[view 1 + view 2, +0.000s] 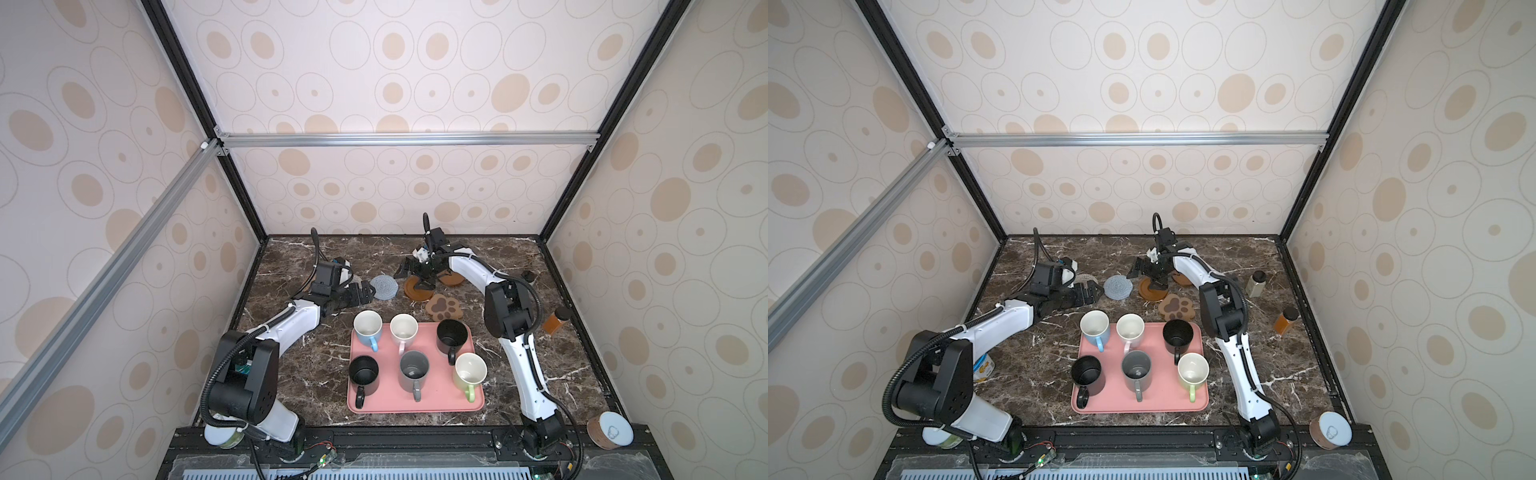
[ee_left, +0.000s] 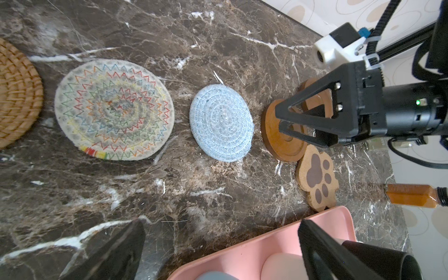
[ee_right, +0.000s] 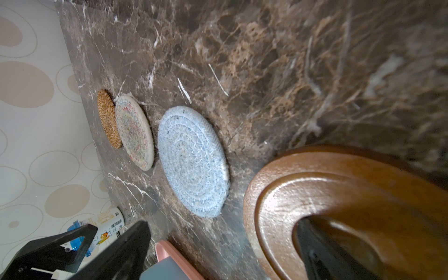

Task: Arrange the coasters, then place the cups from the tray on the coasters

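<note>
Six cups [image 1: 414, 368] all on the pink tray [image 1: 415, 405], six coasters [image 2: 221, 123] strung along the desk [image 1: 291, 374] behind it, paw coaster [image 1: 444, 306] just beside the tray's rim. Left pincer [image 1: 362, 293] and right pincer [image 1: 412, 278] both gape wide, empty; bare desk flanks the tray.

Right gripper [image 2: 278, 121], jaws apart, is over a wooden disc [image 2: 286, 149].

The marble table [image 1: 291, 374] bears a pink tray [image 1: 415, 408] front and centre. Behind it lies a row of coasters: rattan [image 2: 14, 97], cream [image 2: 114, 109], grey-blue [image 1: 383, 286], wooden discs [image 1: 415, 295], then a paw [image 1: 444, 306] just beside the tray. An amber bottle [image 1: 555, 322] sits near the right edge.
</note>
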{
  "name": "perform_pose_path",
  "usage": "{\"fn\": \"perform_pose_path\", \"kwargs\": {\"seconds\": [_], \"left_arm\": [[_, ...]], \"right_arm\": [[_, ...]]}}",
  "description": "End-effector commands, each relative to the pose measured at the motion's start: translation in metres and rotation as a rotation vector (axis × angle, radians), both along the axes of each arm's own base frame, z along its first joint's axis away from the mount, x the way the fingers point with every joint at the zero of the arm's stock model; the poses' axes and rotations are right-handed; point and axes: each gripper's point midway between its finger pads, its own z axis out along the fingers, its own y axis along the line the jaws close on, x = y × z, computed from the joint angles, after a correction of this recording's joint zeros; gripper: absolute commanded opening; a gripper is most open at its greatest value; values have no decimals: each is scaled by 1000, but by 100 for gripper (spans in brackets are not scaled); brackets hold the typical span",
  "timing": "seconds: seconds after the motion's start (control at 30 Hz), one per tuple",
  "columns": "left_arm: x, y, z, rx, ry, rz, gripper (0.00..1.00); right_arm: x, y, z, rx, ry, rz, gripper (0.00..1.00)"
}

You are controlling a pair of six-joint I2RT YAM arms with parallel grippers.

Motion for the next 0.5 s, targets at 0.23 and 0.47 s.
{"fn": "perform_pose_path", "kwargs": {"seconds": [0.23, 0.47], "left_arm": [[3, 3, 19, 1, -49, 5, 100], [3, 3, 20, 1, -51, 6, 100]], "right_arm": [[1, 2, -27, 1, 21, -12, 98], [-2, -2, -5, 3, -6, 4, 99]]}}
